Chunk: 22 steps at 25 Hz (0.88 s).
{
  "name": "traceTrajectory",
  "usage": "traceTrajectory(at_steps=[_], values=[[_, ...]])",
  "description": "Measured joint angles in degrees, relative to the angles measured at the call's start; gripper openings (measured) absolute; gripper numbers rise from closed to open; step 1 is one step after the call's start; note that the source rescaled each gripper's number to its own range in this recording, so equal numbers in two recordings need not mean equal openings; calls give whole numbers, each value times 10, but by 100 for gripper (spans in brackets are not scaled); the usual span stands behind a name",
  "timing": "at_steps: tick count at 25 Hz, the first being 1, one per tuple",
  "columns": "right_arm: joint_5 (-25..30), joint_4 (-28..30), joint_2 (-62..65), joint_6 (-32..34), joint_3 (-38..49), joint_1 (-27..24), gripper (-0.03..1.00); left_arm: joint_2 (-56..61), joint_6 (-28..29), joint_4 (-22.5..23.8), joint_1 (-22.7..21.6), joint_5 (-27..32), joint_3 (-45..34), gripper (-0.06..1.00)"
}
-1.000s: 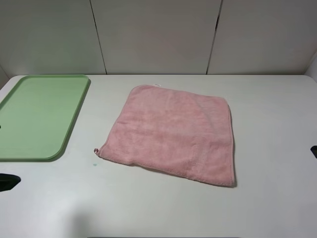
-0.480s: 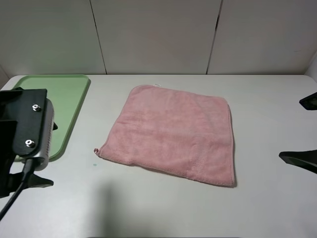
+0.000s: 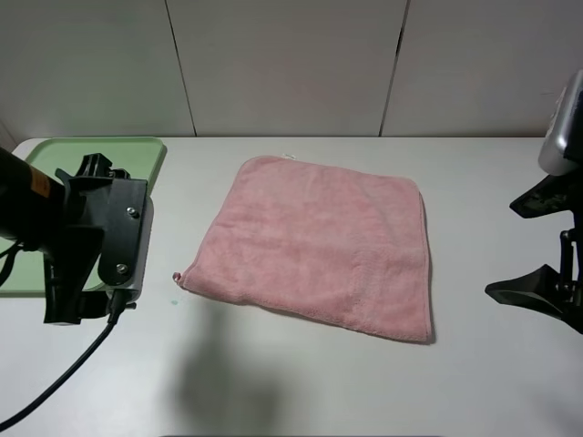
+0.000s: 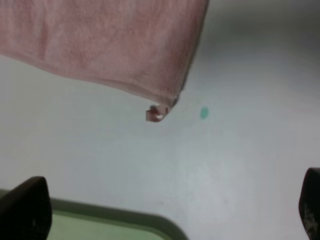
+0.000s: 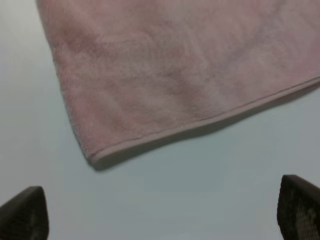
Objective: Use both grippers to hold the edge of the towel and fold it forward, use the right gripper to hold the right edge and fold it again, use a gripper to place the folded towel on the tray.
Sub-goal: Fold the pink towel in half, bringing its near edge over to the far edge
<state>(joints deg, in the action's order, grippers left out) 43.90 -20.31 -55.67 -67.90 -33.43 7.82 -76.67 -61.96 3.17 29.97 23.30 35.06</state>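
Lying flat and unfolded on the white table, the towel sits a little askew in the middle of the exterior view, its whole pink square resting on the tabletop and none of it on the tray. That light green tray occupies the far left of the table, apart from the cloth. The left arm hangs over its nearer right part and hides much of it, and the stretches of tray floor that show are plain green. In the left wrist view a rounded tray corner lies close by the left gripper, whose jaws are spread wide with nothing between them. Beyond it the towel's corner loop pokes out onto the table, just beside a small teal speck. The right gripper hovers off the towel's right side, jaws likewise wide apart and gripping nothing. Its wrist view looks onto the stitched hem and one towel corner, apart from both fingertips.
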Motion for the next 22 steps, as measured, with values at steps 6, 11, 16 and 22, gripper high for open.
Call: traceTrajectory(at_steps=[6,11,16,22], values=[[-3,0,-55,-13,0,0,100,-55,0,67,0,-40,0,100],[-18,0,-85,-13,0,0,100,-92,0,122,0,-65,0,100],[-31,-1,-104,-14,0,0,100,-131,0,165,0,-91,0,100],[-44,-1,-116,-14,0,0,100,-161,0,227,0,-134,0,100]])
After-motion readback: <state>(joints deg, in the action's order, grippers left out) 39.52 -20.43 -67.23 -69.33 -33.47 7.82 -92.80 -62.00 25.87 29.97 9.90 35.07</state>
